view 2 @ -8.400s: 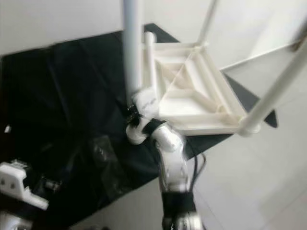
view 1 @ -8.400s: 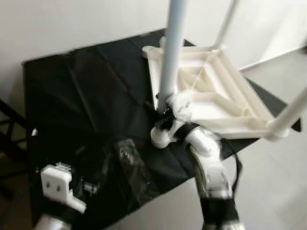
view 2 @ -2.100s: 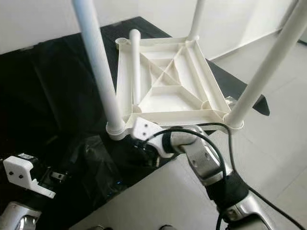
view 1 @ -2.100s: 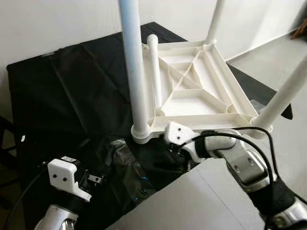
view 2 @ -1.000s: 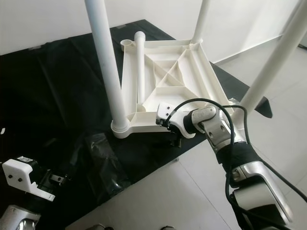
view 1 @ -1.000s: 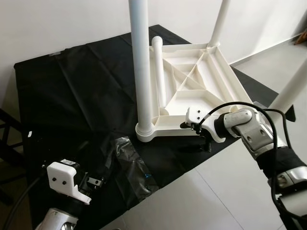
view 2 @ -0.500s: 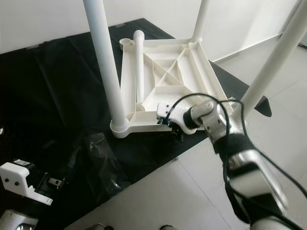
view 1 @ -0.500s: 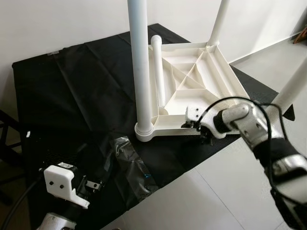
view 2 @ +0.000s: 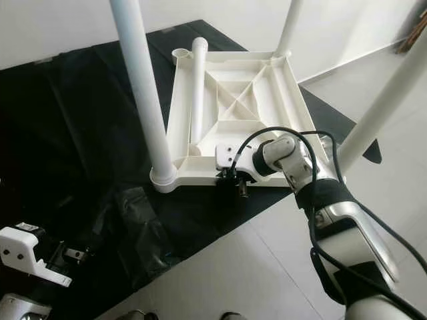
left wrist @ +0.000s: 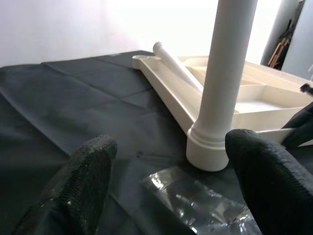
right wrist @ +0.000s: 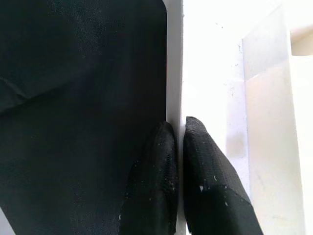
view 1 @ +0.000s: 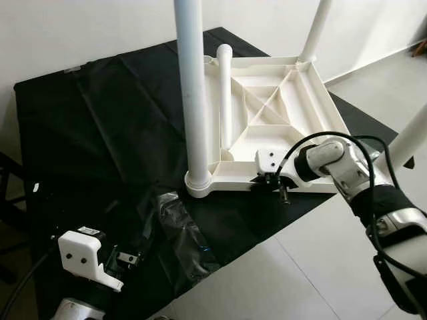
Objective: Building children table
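Note:
A white plastic children's table (view 1: 333, 120) lies upside down on a black cloth (view 1: 100, 120). Three legs stand up from its corners, the nearest one (view 1: 193, 100) at the near left. A loose leg (view 1: 225, 100) lies inside the ribbed underside, pointing toward the far-left socket. My right gripper (view 2: 233, 179) sits at the table's near rim. In the right wrist view its fingers (right wrist: 159, 161) are shut on the thin rim wall (right wrist: 173, 58). My left gripper (left wrist: 171, 147) hangs low at the left, open and holding nothing, facing the base of the nearest leg (left wrist: 215, 142).
A crumpled clear plastic bag (view 1: 183, 233) lies on the cloth, between the left gripper and the table. Light tiled floor (view 1: 300, 267) borders the cloth's near edge, under my right arm. A white wall stands behind the cloth.
My right gripper has left the base of the nearest leg, moved right along the near rim and closed on it. The left arm stays low at the left.

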Tool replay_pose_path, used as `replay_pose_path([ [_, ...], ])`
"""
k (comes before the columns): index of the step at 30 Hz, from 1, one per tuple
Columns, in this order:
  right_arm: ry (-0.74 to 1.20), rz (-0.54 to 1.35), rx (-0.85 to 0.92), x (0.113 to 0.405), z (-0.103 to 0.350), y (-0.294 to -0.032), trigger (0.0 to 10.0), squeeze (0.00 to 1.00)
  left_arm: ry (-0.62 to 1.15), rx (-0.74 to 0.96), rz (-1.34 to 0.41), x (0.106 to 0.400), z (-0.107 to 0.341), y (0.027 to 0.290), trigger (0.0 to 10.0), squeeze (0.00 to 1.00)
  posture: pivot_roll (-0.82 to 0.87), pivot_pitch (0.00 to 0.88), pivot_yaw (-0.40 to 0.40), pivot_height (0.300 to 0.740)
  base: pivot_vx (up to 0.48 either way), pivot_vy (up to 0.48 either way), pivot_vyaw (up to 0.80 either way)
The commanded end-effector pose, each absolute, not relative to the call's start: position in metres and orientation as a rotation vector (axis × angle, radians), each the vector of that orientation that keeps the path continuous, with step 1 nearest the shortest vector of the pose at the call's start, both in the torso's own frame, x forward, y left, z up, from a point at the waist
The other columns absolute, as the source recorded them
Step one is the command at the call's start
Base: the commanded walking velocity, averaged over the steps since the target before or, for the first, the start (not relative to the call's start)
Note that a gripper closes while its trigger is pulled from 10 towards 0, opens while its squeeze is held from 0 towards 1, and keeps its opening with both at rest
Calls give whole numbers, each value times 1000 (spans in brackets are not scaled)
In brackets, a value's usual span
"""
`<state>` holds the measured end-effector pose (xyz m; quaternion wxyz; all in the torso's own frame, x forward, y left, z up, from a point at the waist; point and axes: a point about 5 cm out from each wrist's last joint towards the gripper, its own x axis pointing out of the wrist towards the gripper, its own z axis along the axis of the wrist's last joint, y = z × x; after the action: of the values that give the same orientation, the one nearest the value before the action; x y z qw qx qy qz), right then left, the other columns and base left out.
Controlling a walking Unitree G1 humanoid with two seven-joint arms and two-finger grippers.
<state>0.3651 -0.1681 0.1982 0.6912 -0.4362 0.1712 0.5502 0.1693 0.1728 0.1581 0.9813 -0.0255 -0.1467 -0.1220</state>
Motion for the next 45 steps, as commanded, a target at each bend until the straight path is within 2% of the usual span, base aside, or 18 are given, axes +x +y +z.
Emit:
replay_pose_path([
  [1, 395, 1270, -1014, 362, 182, -163, 0, 0, -272, -55, -245, 167, 156, 173, 10000, 0, 57, 231, 1, 740, 0, 0, 0],
  [4, 237, 1432, -1068, 354, 192, -146, 0, 0, -272, -54, -245, 167, 157, 173, 10000, 0, 51, 230, 0, 740, 0, 0, 0],
  [6, 202, 1458, -1092, 353, 197, -144, 0, 0, -272, -53, -245, 167, 156, 173, 10000, 0, 52, 230, 1, 740, 0, 0, 0],
  [11, 168, 1481, -1216, 354, 205, -148, 0, 0, -271, -52, -244, 167, 157, 174, 10000, 0, 53, 230, -2, 740, 0, 0, 0],
  [13, 168, 1481, -1216, 354, 205, -148, 0, 0, -271, -52, -244, 167, 157, 174, 10000, 0, 53, 230, -2, 740, 0, 0, 0],
  [17, 183, 1469, -1352, 358, 214, -161, 0, 0, -270, -51, -242, 167, 158, 174, 10000, 0, 67, 232, 4, 740, 0, 0, 0],
  [21, 205, 1474, -1408, 357, 217, -170, 0, 0, -269, -50, -240, 167, 158, 174, 10000, 0, 63, 233, 0, 740, 0, 0, 0],
  [30, 122, 1584, -1343, 349, 216, -164, 0, 0, -269, -52, -239, 168, 158, 175, 10000, 0, 63, 231, 3, 740, 0, 0, 0],
  [38, 45, 1538, -1403, 354, 223, -158, 0, 0, -268, -49, -238, 168, 158, 175, 10000, 0, 65, 232, 3, 740, 0, 0, 0],
  [40, -46, 1542, -1412, 355, 228, -147, 0, 0, -268, -48, -237, 168, 158, 176, 10000, 0, 66, 231, 6, 740, 0, 0, 0],
  [45, -81, 1529, -1450, 356, 231, -141, 0, 0, -267, -47, -237, 168, 158, 176, 10000, 0, 70, 231, 4, 740, 0, 0, 0],
])
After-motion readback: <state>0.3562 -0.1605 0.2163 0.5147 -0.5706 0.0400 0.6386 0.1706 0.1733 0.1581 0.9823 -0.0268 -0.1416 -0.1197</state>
